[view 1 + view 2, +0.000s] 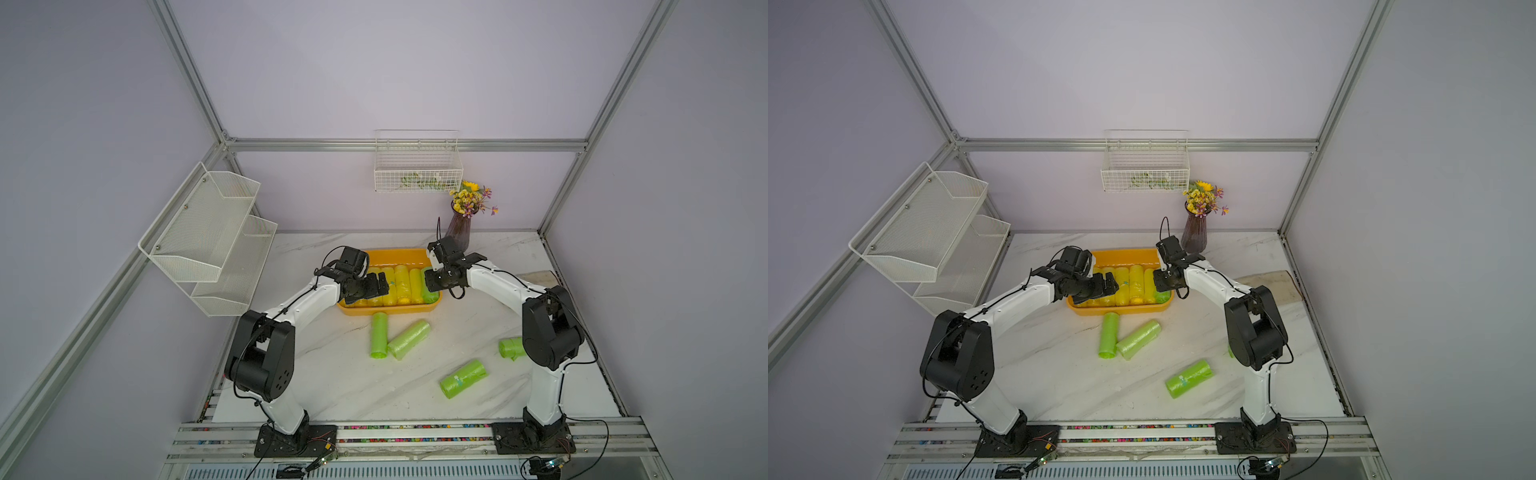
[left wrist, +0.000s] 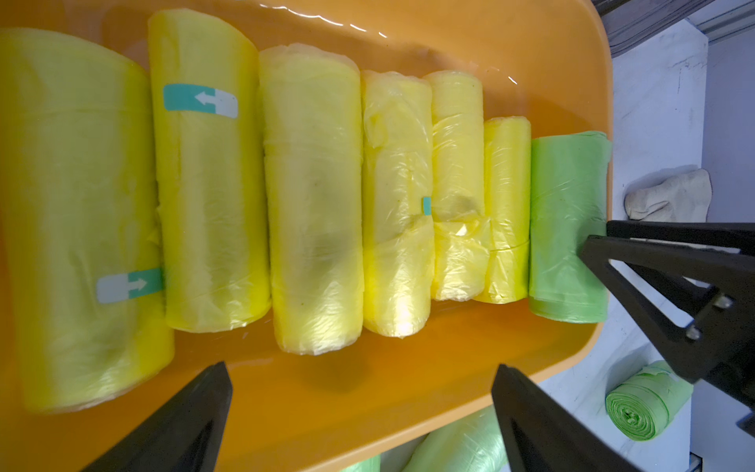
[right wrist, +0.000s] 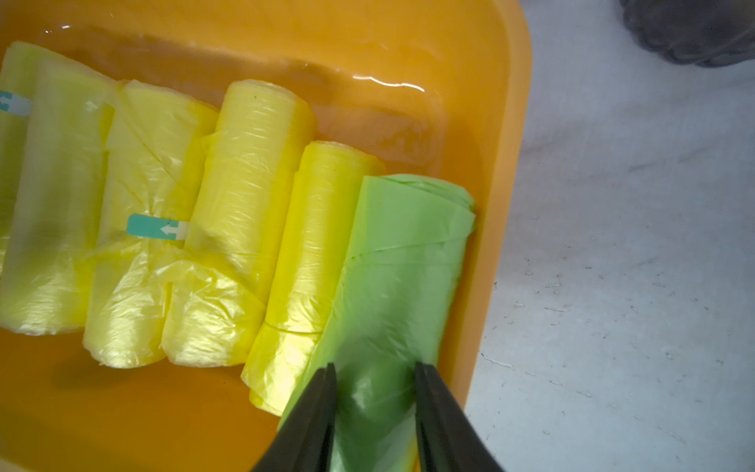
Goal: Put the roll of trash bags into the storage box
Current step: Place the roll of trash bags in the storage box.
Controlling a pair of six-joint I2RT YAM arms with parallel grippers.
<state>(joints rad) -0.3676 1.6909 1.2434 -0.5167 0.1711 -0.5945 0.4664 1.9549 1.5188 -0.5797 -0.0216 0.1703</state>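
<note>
Storage box point(image 1: 390, 254) at the far middle of the table point(image 1: 332, 382), holding a row of yellow rolls point(image 2: 310, 196). Right gripper point(image 3: 374, 367) is clamped on the green roll of trash bags point(image 3: 400, 265) — this roll lies inside the box at the row's right end, beside the right wall. Left gripper point(image 2: 361, 367) — jaws wide apart — hovers over the box's left half. Further green rolls point(image 1: 409, 338) lie nearer on the table.
</note>
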